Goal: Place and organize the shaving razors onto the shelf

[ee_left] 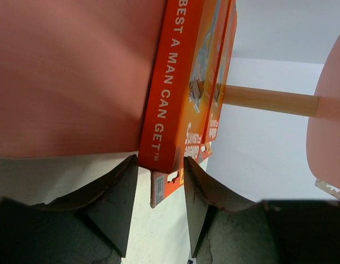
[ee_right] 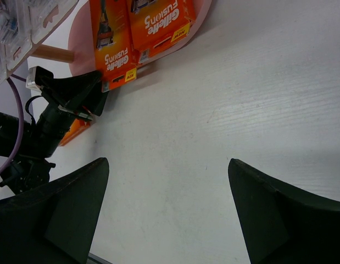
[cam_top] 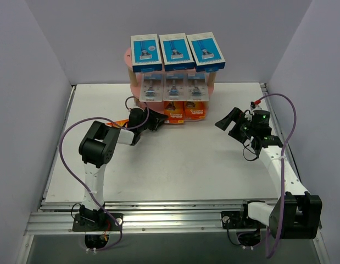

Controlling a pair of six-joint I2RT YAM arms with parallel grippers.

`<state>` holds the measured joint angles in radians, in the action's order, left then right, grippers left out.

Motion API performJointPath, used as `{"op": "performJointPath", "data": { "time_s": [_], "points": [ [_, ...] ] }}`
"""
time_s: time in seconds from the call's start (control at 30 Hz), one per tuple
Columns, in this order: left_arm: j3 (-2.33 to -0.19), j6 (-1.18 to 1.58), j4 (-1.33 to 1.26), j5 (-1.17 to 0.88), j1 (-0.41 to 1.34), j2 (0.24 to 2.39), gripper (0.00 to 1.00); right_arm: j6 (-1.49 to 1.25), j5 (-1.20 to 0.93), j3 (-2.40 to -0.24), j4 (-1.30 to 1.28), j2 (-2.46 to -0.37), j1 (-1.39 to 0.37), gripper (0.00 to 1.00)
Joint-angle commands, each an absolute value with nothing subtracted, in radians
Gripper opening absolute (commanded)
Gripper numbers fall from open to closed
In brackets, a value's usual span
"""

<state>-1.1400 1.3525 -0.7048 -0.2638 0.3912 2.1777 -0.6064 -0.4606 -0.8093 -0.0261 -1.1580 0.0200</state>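
The pink shelf (cam_top: 127, 58) stands at the back middle. Three blue-and-white boxes (cam_top: 176, 50) lie on its top tier and three clear blister packs (cam_top: 174, 87) on the middle tier. Two orange cards (cam_top: 185, 110) stand on the bottom tier. My left gripper (cam_top: 157, 120) is at the left one (ee_left: 175, 82), its fingertips closing on the end of the pack (ee_left: 161, 158). A third orange card (cam_top: 119, 122) lies on the table behind my left arm. My right gripper (cam_top: 224, 122) is open and empty above bare table (ee_right: 168, 160), to the right of the shelf.
The shelf's bottom board (ee_left: 65, 71) and a wooden post (ee_left: 268, 100) are close to my left fingers. My left arm (ee_right: 38, 132) and its cable lie left of the shelf. Grey walls enclose the table on three sides.
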Motion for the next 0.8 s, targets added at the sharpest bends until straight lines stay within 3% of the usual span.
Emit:
{"op": "performJointPath", "data": {
  "time_s": [0.0, 0.77],
  "points": [
    [-1.189, 1.333, -0.712, -0.258, 0.396, 2.198, 0.47, -0.606, -0.471, -0.807, -0.009, -1.129, 0.025, 0.85],
    [-1.252, 1.327, -0.678, -0.265, 0.41, 2.221, 0.44, -0.607, -0.472, -0.802, -0.011, -1.126, 0.025, 0.83]
  ]
}}
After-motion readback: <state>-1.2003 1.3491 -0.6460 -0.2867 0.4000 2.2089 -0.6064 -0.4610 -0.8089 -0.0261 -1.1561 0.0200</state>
